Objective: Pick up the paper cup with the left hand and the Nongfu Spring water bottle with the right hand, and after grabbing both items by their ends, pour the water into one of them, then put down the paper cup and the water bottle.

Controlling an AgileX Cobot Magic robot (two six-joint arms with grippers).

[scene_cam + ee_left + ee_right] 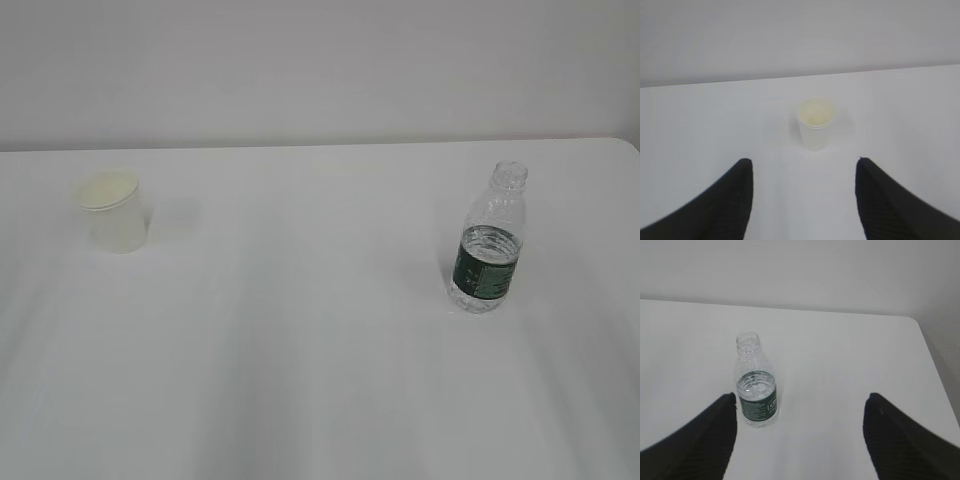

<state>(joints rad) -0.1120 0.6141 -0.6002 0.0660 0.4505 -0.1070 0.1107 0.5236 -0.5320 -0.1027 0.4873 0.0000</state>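
Paper cup (113, 211) stands upright on the left side of the white table (320, 360), mouth up, pale yellowish inside, nothing touching it. Nongfu Spring water bottle (489, 242) stands upright on the right side, well apart from the cup, no cap, dark green label band around the middle, water (487, 240) level sits just above the band. Neither arm shows in the exterior view. Left wrist view: left hand (802, 200) has its fingers (725, 205) spread wide, empty, cup (815, 122) centred ahead of the gap and clear of both fingers. Right wrist view: right hand (800, 440) is also wide open and empty, bottle (755, 382) sits ahead and left of centre, just beside the left finger (705, 440); contact can't be told from this angle
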